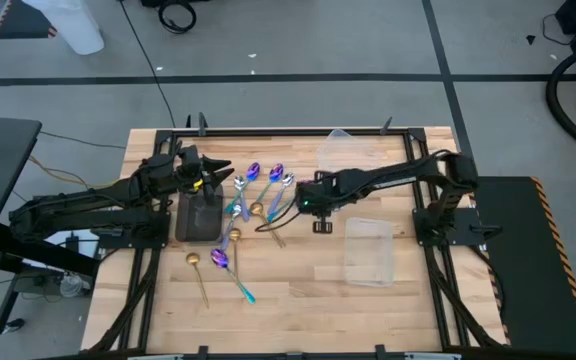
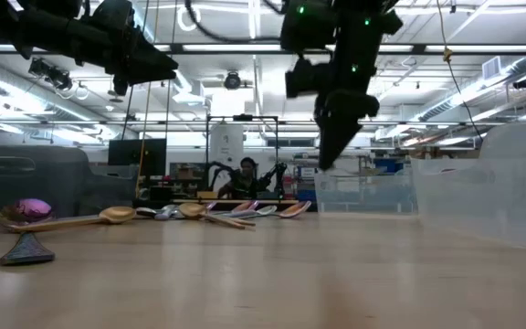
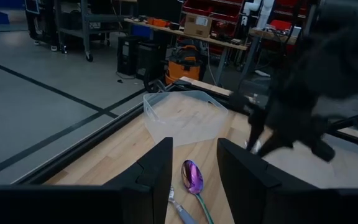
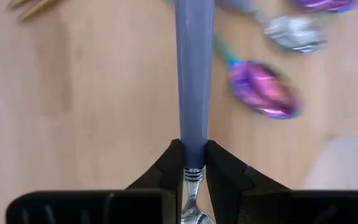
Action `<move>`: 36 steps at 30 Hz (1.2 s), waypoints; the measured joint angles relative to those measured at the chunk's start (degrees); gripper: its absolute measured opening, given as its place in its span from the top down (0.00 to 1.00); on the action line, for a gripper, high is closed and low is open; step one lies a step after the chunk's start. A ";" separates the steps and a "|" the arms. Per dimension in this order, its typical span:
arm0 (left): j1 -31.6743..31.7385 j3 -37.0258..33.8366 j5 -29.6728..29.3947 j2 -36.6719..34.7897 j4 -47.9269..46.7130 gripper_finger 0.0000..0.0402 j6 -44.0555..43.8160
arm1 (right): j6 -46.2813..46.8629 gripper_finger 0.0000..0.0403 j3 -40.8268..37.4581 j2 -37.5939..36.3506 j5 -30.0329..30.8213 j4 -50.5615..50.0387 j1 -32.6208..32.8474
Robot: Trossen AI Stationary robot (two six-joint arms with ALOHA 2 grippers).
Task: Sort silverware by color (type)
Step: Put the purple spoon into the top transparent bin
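A: High view. Where do the arms stand?
B: The right gripper [image 1: 300, 200] is over the middle of the wooden worktop [image 1: 298, 290], at the edge of the spoon cluster [image 1: 258, 195]. The left gripper [image 1: 220, 180] is above the dark tray [image 1: 200, 217], on the cluster's other side. A gold spoon [image 1: 198, 272] and a purple spoon [image 1: 230, 268] lie apart, nearer the front edge. One clear container [image 1: 368, 250] sits to the right, another [image 1: 343, 148] at the back.

A: Low view?
B: Both arms hang above the worktop; spoons lie along the wood at left.

A: Left wrist view?
B: The left fingers [image 3: 155, 177] stand apart and empty, with a purple spoon [image 3: 193, 177] lying on the worktop between them.

A: Right wrist view?
B: The right fingers [image 4: 169, 171] are closed on the lilac-handled spoon [image 4: 194, 81], gripping it near the neck. Another purple spoon [image 4: 265, 90] and a silver bowl [image 4: 294, 31] lie on the wood below.
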 joint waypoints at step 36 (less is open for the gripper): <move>-0.01 0.00 -0.39 0.02 0.00 0.66 -0.08 | 14.97 0.85 -19.96 -13.63 1.45 16.21 -31.37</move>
